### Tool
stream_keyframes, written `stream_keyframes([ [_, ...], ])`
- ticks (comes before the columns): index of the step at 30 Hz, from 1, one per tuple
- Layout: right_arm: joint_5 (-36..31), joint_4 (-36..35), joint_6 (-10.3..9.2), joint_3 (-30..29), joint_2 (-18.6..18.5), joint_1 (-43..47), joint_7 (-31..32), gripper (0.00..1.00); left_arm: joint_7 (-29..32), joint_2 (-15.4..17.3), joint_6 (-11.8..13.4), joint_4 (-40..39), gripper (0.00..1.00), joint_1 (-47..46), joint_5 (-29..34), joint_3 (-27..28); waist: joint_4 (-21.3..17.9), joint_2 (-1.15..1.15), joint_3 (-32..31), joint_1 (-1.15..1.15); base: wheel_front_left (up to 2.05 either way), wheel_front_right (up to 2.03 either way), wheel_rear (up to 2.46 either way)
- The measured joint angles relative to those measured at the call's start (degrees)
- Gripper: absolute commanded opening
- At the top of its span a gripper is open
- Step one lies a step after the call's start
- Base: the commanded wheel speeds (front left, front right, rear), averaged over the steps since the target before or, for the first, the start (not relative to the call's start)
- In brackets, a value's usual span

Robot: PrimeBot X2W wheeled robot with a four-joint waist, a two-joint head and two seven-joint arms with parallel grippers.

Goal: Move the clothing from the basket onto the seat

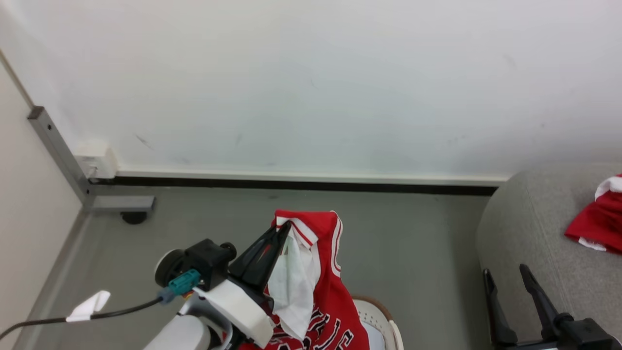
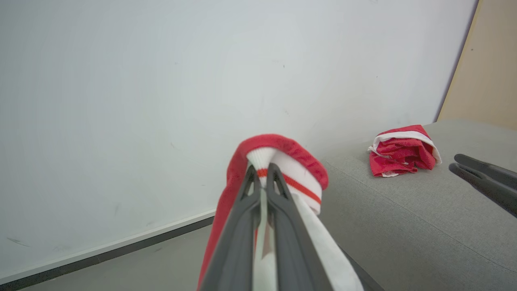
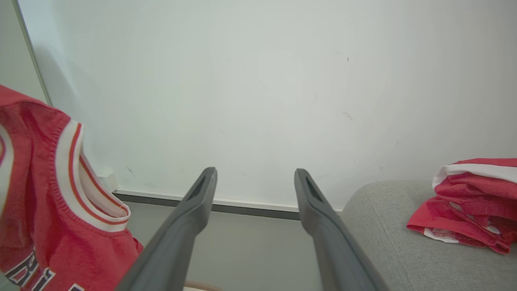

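Clothing first: a bright red fabric jersey with white-and-red striped trim hangs from the left claw. That claw's two dark fingers are pressed tight together on the banded collar edge. The jersey's lower part trails down toward the oval cream-white plastic basket with a brown rim. A pale white layer hangs alongside the red; I cannot tell whether it is the jersey's inside or a separate cloth. A second crumpled red garment with white trim already lies on the large light grey upholstered sofa, well apart from the basket.

The right claw stands wide apart with nothing between its fingers, near the sofa's rounded front edge.

The step in hand looks like a hand-over from the left claw to the right. To do it well, I judge the left arm should rise until the hem hangs free of the basket rim. It should then hold the jersey for the right claw to take. The fabric should be held by the right claw before the left fingers part. The grip is on an edge only, so a slow hand-over would guard against slipping. The right claw should come in and grip the jersey.

Black block letters edged in white run across the jersey front. They are cut off and folded, so no word can be read. No brand or label is legible.
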Motion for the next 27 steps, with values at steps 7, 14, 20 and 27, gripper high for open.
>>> stream_keyframes([
  [7, 1.0, 0.7, 0.00, 2.8, 0.0, 1.3, 0.0, 1.00, 2.8, 2.0, 1.6, -4.9, 0.00, 0.3, -0.5, 0.9, 1.0, 0.00, -3.0, 0.00, 0.00, 0.00, 0.00],
  [14, 1.5, 0.6, 0.00, 9.5, 0.0, 0.2, 0.0, 1.00, 4.1, 2.6, 2.2, -8.4, 0.00, 1.0, -1.1, 0.8, 1.0, 0.00, -3.4, 0.01, 0.00, 0.00, 0.00],
  [20, 6.2, 2.6, 0.00, 21.6, -2.7, -5.6, 0.6, 1.00, 4.5, 2.7, 2.7, -9.6, 0.00, 1.2, -1.2, 0.3, 0.9, 0.00, -3.6, 0.02, 0.00, 0.00, 0.00],
  [27, 15.6, 4.9, 0.00, 34.7, -6.0, -13.4, 2.5, 1.00, 5.0, 2.1, 2.3, -9.6, 0.00, 1.2, -1.2, -1.4, 0.8, 0.00, -4.0, 0.02, 0.00, 0.00, 0.00],
])
